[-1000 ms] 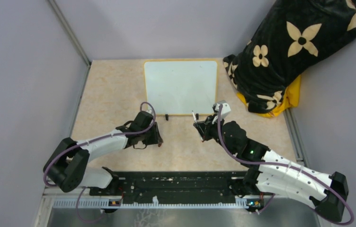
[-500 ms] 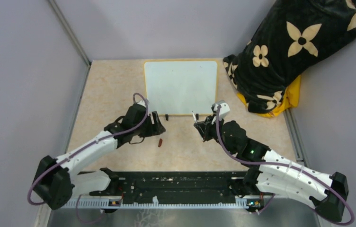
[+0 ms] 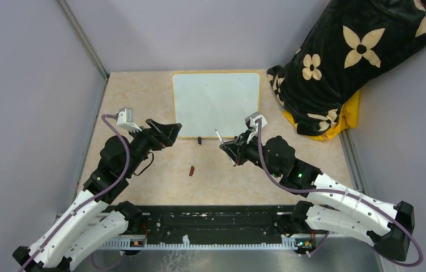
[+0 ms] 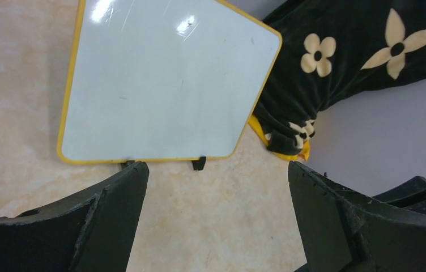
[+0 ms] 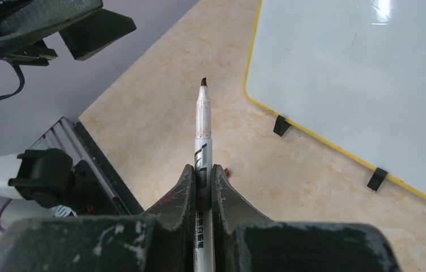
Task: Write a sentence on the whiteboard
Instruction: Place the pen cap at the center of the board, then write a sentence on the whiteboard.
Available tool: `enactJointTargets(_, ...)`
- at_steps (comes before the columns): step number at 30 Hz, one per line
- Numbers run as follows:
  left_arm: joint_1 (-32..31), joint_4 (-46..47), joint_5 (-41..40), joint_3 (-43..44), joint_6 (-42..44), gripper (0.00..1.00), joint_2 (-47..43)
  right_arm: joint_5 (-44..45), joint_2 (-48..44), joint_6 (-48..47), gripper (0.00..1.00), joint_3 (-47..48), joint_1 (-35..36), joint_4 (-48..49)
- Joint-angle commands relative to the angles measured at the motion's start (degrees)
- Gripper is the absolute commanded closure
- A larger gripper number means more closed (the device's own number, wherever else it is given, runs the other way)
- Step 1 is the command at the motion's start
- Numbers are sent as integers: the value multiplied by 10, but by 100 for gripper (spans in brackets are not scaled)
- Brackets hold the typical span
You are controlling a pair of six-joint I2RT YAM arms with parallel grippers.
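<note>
Right wrist view: right gripper [image 5: 202, 169] clamps the uncapped marker [image 5: 203, 113]; left gripper [image 4: 217, 170] stands open, empty; whiteboard [image 5: 369, 73] blank, sentence wholly unwritten.

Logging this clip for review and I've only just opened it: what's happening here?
The right claw is shut on a marker, tip bare, just in front of the whiteboard, which is blank: nothing is written yet. The left claw hangs open and empty near the board's front left corner. A small dark red piece, probably the marker's cap, lies on the table between the arms.
</note>
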Motion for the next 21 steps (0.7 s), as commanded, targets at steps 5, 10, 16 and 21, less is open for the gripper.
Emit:
enactJointTargets(5, -1, 105, 78, -9, 17, 1, 11, -64, 40, 1, 100, 44, 1, 63)
enactJointTargets(10, 0, 171, 194, -36, 60, 1, 5, -98, 67, 21, 100, 49, 1, 104)
enactJointTargets(16, 0, 285, 266, -94, 11, 1, -25, -152, 88, 45, 100, 59, 2, 152)
enactJointTargets(21, -1, 255, 267, -78, -11, 1, -24, -169, 88, 66, 100, 53, 1, 199)
